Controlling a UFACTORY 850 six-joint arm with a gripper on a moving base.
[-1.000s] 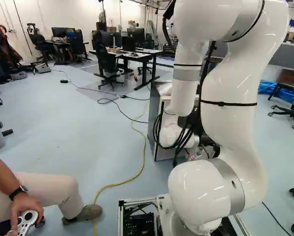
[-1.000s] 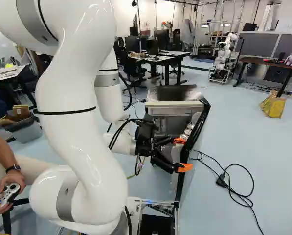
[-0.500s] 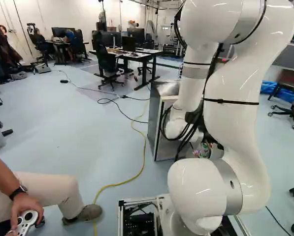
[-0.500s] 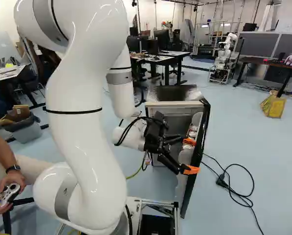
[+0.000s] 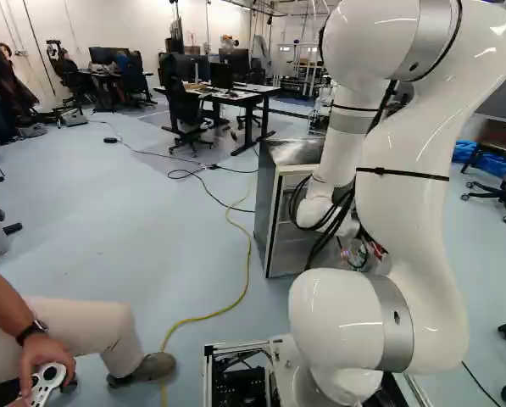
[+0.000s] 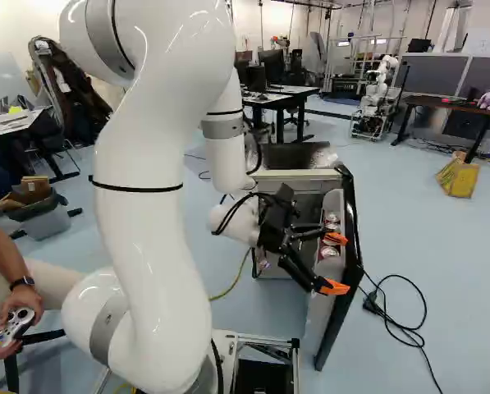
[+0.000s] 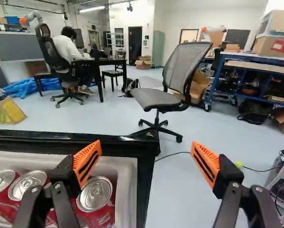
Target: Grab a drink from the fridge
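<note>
At the right of the left base view, the arm [image 5: 405,186] hides the gripper [image 6: 336,263] and is cut off by the top edge. At the centre right of the right base view, the cans [image 6: 332,223] are too small to count. In the wrist view, the gripper partly covers some cans and the fridge door [image 7: 75,139] runs out of frame.

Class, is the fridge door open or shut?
Open: the door stands out from the fridge, with red cans showing inside its rack.
</note>
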